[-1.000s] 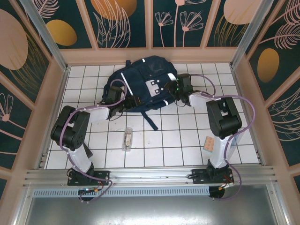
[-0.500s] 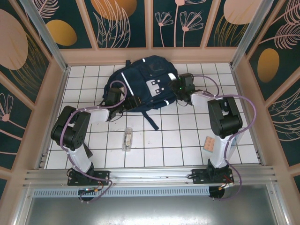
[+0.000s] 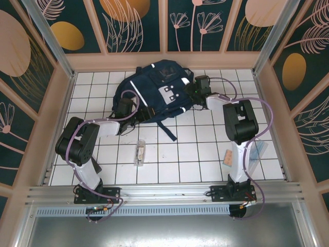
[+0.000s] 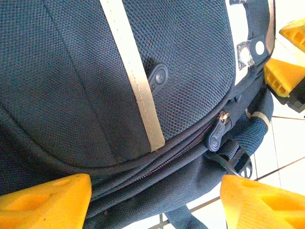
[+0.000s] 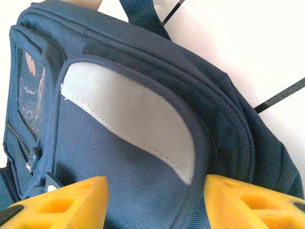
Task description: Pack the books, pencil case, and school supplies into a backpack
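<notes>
Evidently the backpack [image 3: 157, 90] lay at the far middle of the worktop [image 3: 195, 149], its zip [image 4: 217, 131] closed. The left pincer [image 4: 152, 200] and right pincer [image 5: 157, 200] stood spread at its two sides (pinching nothing), probably to steady it for opening.
</notes>
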### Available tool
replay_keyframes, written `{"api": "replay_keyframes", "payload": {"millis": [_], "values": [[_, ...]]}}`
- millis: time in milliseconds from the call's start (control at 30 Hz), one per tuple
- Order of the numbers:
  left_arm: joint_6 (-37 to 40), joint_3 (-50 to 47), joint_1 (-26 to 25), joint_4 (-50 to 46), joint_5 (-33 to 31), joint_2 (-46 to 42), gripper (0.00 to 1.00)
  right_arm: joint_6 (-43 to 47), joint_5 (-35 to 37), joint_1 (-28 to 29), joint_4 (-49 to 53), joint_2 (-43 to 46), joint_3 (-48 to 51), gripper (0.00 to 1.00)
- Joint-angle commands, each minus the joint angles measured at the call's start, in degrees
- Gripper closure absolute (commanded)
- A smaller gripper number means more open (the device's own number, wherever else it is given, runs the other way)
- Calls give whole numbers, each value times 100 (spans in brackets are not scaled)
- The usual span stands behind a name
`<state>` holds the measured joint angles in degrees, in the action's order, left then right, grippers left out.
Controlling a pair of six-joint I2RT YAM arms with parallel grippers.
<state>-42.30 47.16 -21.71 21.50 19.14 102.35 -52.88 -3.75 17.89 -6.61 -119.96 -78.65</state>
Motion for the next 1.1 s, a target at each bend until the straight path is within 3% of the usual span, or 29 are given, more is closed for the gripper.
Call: {"api": "replay_keyframes", "payload": {"millis": [0, 100, 267, 333, 467, 600, 833, 1067], "values": [[-223, -308, -17, -927, 30, 107, 27, -74, 794, 37, 1150, -378, -104, 39], [-270, -347, -19, -886, 46, -33, 28, 199, 1150, 23, 1672, -424, -435, 36], [-284, -374, -17, -886, 198, -117, 29, 287, 889, 16, 1725, -923, -1037, 41], [-279, -444, -17, -894, 141, -182, 29, 219, 729, 20, 1698, -1171, -1235, 55], [-382, -658, -17, -746, 94, -272, 28, 87, 483, 6, 1270, -1214, -1070, 100], [-381, -625, -17, -708, 137, -176, 28, 176, 485, -38, 748, -667, -529, 100], [12, -30, -18, -1230, -76, -193, 27, 393, -204, -143, -80, 582, 314, 100], [294, 537, -17, -1852, 63, -544, 25, 238, -828, -150, -474, 1087, 590, 100]]}}
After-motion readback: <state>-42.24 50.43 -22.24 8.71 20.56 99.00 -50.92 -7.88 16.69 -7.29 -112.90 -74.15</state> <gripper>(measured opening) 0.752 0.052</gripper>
